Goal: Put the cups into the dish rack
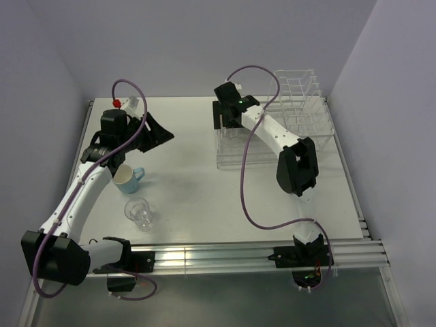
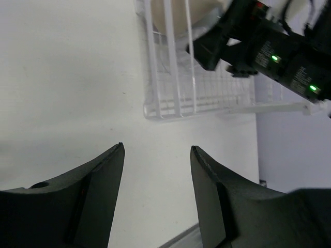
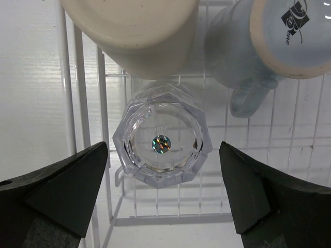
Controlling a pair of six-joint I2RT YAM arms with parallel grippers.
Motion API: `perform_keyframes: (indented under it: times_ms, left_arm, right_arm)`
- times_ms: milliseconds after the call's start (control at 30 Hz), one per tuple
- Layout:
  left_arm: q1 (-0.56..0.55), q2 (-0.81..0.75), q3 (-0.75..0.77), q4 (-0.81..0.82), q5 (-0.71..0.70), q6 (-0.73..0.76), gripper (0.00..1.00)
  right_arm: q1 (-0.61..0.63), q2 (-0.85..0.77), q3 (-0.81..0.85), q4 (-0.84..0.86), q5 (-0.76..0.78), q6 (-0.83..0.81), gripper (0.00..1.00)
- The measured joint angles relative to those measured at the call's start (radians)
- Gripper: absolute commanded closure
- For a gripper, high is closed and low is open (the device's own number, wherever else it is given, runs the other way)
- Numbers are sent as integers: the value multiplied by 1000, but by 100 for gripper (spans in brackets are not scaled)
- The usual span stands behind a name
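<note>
Tan ceramic cup (image 3: pixel 137 31) cropped; clear faceted tumbler (image 3: pixel 162 129) inverted in white wire rack (image 3: pixel 67 77).
Right end effector (image 3: pixel 163 150), left end effector (image 2: pixel 158 155): held spread.

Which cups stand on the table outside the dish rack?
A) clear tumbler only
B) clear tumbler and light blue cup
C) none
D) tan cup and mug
B: top view shows a clear tumbler and a light blue cup on the table, apart from the dish rack.
</note>
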Motion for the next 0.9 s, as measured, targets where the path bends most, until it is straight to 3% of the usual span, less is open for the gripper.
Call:
perform_keyframes:
  times_ms: [200,300,467,900]
  left_arm:
    - [0,-9,35,-97,-246,19,40]
    - [1,-40,35,-161,-410,16,46]
    - [34,-120,33,-266,-641,3,45]
    - [158,-200,-158,-391,-841,-77,42]
  right_arm:
    - [1,-84,-24,-2,-1,0,3]
    - [1,-181,-53,2,-1,0,3]
    - [3,-362,-140,33,-7,0,0]
    - [18,-578,-414,100,-49,0,0]
